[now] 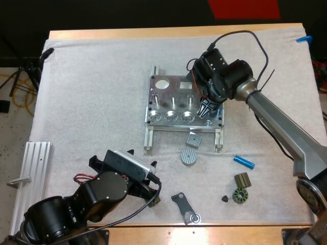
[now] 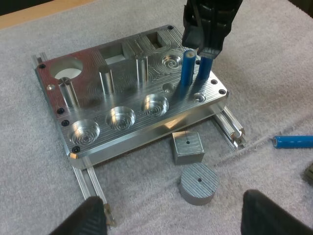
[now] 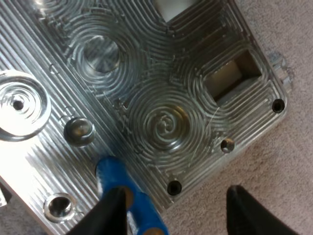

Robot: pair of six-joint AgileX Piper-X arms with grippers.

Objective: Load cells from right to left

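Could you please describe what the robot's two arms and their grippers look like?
The left gripper and the right gripper each have two black, tapering fingers. The right arm is a smooth grey tube that ends in a bulky black wrist. The left arm is built of rounded, glossy black housings.

Silver fixture (image 2: 146,133) bears concentric swirl grooves; cylinders (image 2: 186,73) bright blue; parts (image 1: 242,179) perhaps olive.

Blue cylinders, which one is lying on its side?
The bright blue cylinder lying on the white mat, right of the metal fixture; the other two blue cylinders stand upright in the fixture under the right tool.
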